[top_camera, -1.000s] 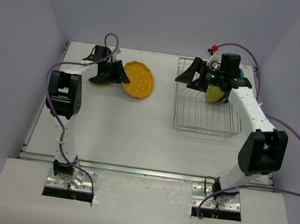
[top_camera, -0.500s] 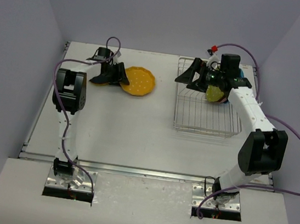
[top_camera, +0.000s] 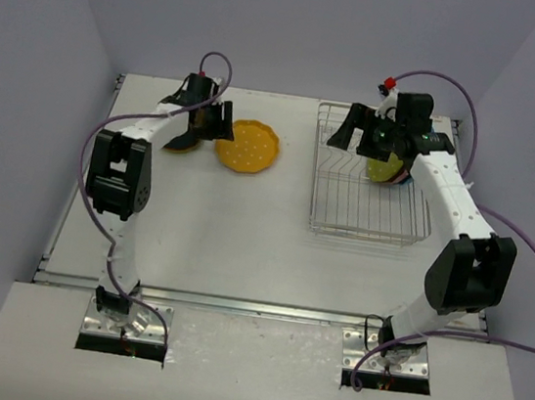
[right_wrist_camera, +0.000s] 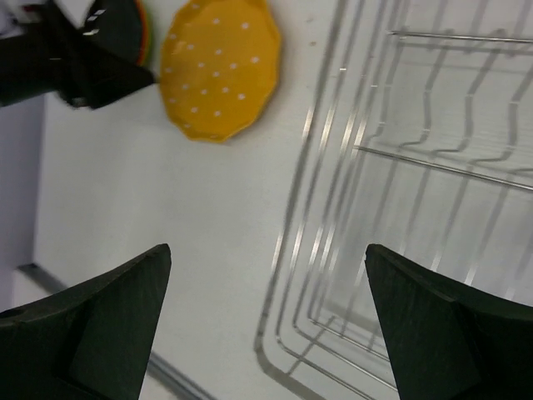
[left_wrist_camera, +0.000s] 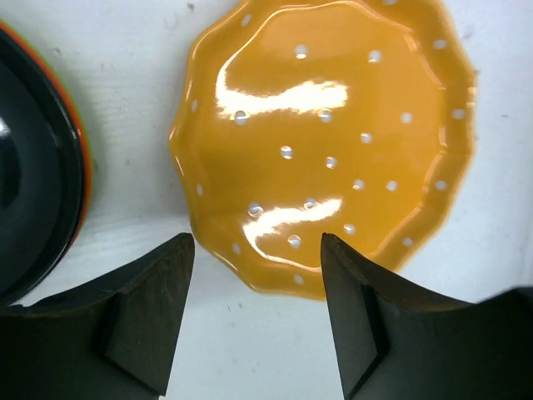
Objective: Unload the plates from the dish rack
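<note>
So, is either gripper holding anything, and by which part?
Nothing. The left gripper is open above the round yellow-orange dotted plastic plate; the right gripper is open over the silver wire rack.

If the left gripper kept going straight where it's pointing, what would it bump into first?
Probably the near rim of the yellow plate, just ahead of the left gripper and its open jaws. Depth is unclear, so it might touch the table first.

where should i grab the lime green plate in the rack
Probably its upper rim, coming straight down from above. The lime green plate seems to stand on edge in the dish rack, with other plates close beside it, so its faces are crowded and the top of the wavy rim is the free part. Put one finger on each side of that thin edge.
</note>
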You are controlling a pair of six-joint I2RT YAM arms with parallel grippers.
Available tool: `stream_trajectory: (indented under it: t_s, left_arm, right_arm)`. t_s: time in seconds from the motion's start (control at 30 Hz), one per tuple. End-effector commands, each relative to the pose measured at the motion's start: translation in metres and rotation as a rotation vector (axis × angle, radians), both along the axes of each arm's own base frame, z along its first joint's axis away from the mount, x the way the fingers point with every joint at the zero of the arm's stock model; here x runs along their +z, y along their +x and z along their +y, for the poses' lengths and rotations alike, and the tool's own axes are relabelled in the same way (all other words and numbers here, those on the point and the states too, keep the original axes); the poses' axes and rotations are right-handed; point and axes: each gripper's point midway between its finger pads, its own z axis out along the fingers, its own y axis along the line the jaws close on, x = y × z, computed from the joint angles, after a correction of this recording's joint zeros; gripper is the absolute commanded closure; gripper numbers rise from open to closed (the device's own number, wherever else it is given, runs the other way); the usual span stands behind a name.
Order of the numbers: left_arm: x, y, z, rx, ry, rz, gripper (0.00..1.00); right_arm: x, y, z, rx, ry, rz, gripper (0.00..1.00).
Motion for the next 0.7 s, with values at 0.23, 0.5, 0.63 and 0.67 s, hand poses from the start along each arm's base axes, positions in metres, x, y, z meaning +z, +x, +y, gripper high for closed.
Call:
stream_trajectory:
  t_s: [0.23,0.5,0.63,0.67]
  left_arm:
    - [0.225,-0.049,-0.014,-0.004,0.198,-0.569,0.28]
    - [0.219,-0.088,-0.003,-0.025,0.230,-0.568,0.25]
    - [0.218,-0.099,-0.003,-0.032,0.211,-0.580,0.24]
    - [0.218,-0.100,-0.003,-0.034,0.209,-0.581,0.24]
  right_arm:
    - [0.030,0.031,-0.142,-0.358,-0.749,-0.206,0.25]
    - [0.023,0.047,-0.156,-0.443,-0.800,-0.171,0.36]
    - [0.012,0.055,-0.158,-0.450,-0.785,-0.124,0.35]
    - [0.008,0.057,-0.158,-0.448,-0.783,-0.115,0.35]
